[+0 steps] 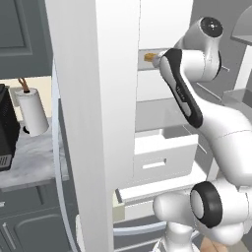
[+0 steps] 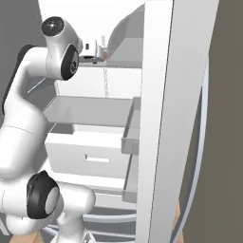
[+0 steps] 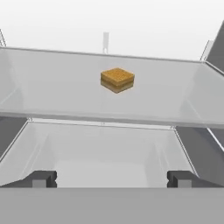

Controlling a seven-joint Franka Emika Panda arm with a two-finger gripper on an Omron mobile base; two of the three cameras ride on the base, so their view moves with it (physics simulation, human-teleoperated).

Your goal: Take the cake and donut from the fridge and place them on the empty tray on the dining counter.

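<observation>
Tool (image 3: 111,179) wide open (empty) — cake (image 3: 117,79) well ahead.

Grainy matt cake (image 3: 117,79) — smooth glassy shelf (image 3: 52,87).

White arm (image 1: 226,128) (rounded links), dark joints.

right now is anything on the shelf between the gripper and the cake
No. In the hand view the open gripper faces the cake, and the glass shelf in front of the cake is bare.
</observation>
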